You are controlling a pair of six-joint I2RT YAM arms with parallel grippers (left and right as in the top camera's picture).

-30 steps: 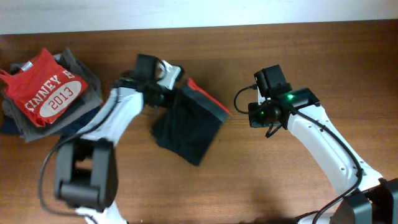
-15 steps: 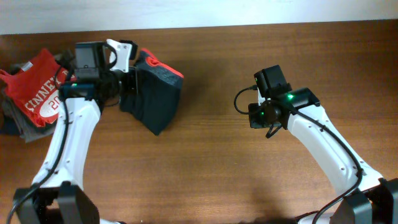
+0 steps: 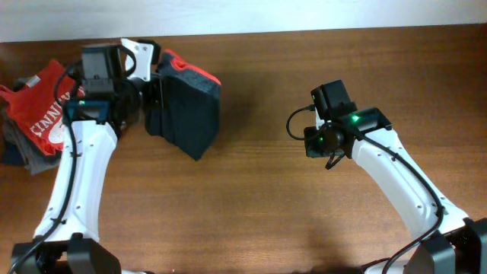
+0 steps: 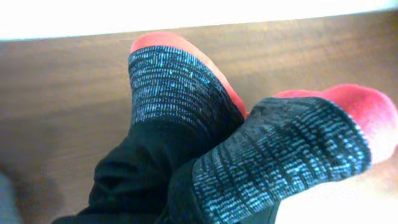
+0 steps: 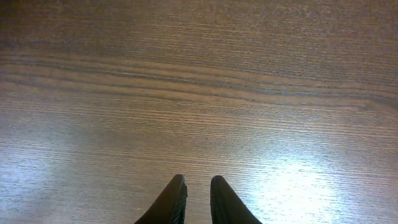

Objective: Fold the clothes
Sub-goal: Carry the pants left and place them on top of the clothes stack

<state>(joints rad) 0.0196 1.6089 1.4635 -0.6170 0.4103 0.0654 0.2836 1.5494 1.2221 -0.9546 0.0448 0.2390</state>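
A folded black garment with red lining [image 3: 189, 103] hangs in the air above the table at the back left, and my left gripper [image 3: 152, 90] is shut on its left edge. The left wrist view is filled by the black garment [image 4: 186, 143], showing two speckled cuffs with red inside; my own fingers are hidden behind the cloth. My right gripper [image 3: 318, 144] hovers over bare wood at the right, far from the garment. In the right wrist view the right gripper [image 5: 198, 183] has its fingertips nearly together with nothing between them.
A pile of clothes [image 3: 30, 125] lies at the far left edge, topped by a red printed shirt [image 3: 42, 106]. Brown wooden table [image 3: 251, 213] stretches across the middle and front. A white wall runs along the table's back edge.
My left arm has swung left with the black garment, carrying it from the table's middle up toward the pile. The right arm has stayed still.
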